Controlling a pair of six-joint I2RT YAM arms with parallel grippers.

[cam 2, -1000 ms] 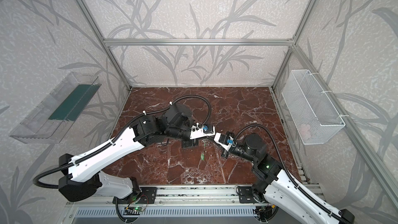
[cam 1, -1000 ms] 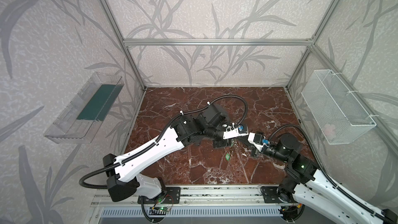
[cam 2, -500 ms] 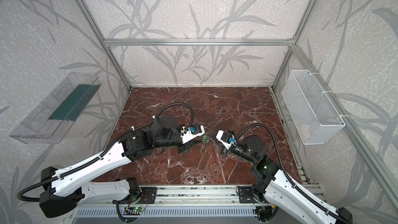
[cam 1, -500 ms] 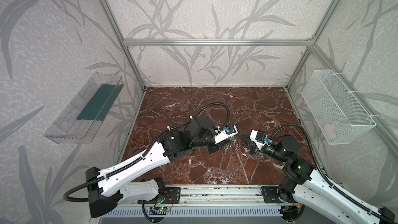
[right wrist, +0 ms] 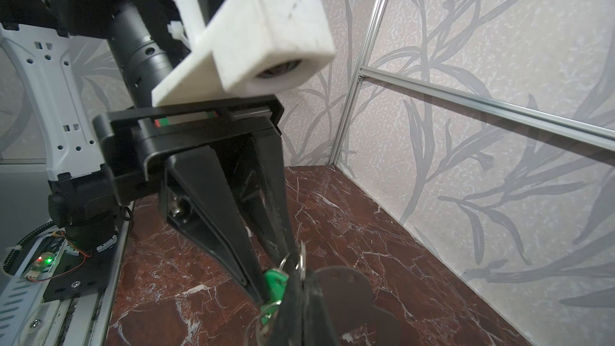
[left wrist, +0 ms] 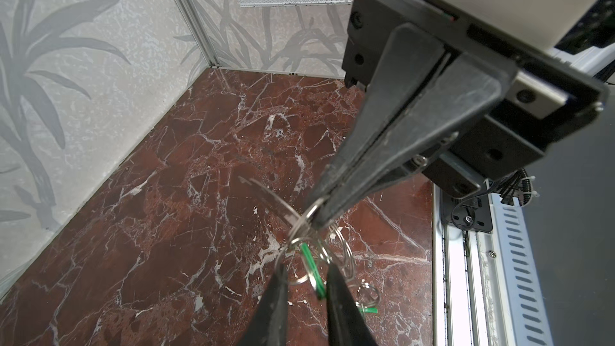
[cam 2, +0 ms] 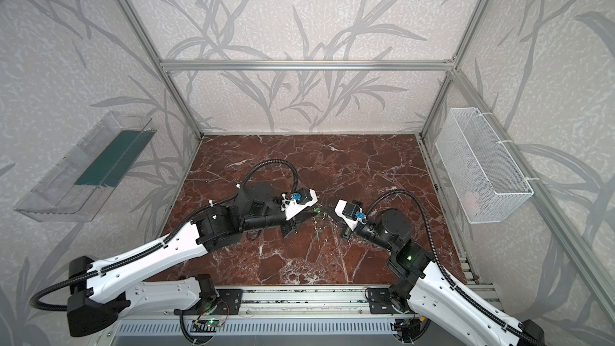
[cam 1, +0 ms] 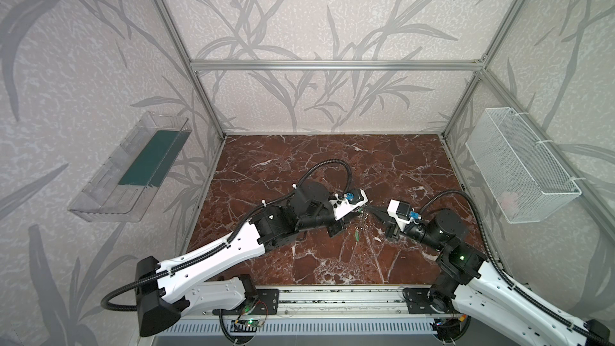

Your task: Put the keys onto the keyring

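Keys (right wrist: 274,277): one green tag aloft over bench (cam 1: 299,168), between fingers of left hand (left wrist: 307,272); clamped or not, cannot tell. Keyring (left wrist: 266,199) pinched in clenched right hand (left wrist: 319,214). Probably light, stiff, slippery; best held on flat faces.

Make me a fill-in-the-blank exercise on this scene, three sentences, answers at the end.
1. The right gripper has its jaws ___ on a metal ring.
2. The key tag between the fingers of the left gripper is coloured ___.
3. Both grippers meet above a red-brown table with a ___ pattern.

Missing words: shut; green; marble
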